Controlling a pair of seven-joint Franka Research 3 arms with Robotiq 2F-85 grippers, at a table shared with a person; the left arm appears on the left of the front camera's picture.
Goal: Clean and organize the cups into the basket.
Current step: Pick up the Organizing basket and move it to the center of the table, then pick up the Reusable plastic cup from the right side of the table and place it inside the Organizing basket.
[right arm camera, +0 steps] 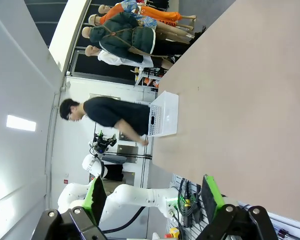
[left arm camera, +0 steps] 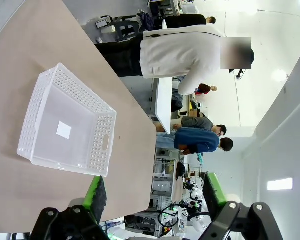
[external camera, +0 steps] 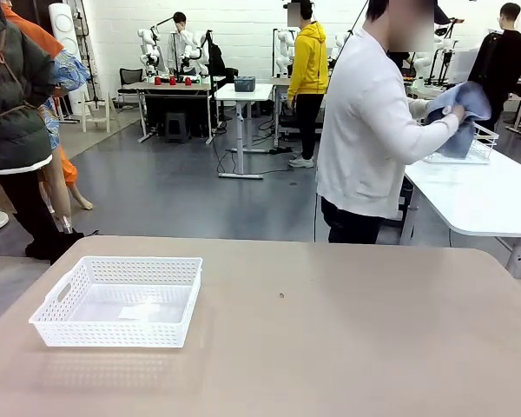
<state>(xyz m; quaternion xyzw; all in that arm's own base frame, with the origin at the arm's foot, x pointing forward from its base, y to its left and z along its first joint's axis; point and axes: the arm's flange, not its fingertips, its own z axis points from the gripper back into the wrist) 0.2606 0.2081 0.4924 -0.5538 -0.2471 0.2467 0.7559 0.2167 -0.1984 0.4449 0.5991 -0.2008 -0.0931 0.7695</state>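
Spreading out behind everything, a large room with white walls and a grey floor [external camera: 182, 191] is holding other tables and people in the distance. Nearer, the tan surface [external camera: 347, 347] is filling the lower half of the front view. Beyond its far edge a person [external camera: 365, 130] in a white top is standing, turning toward a second, white surface [external camera: 486, 195] at the right. The basket [external camera: 113, 333], white with lattice sides and cut-out handles, is sitting on the tan surface toward its left side, well apart from the person, and a pale label [left arm camera: 63, 130] is showing on its bottom. A wire basket [external camera: 478, 149] is resting on the white surface just beside the person's hands, which are bunching a blue cloth [external camera: 464, 102]; whatever the cloth is wrapping is hidden. The left gripper [left arm camera: 152, 200] is hanging above the tan surface with its fingers [left arm camera: 96, 196] spread apart and grasping nothing, the basket lying ahead of them. The right gripper [right arm camera: 154, 197] is holding its fingers [right arm camera: 210, 194] released too, with bare tan surface ahead and the basket far off. A small dark speck [external camera: 281, 295] is showing near the middle of the tan surface.
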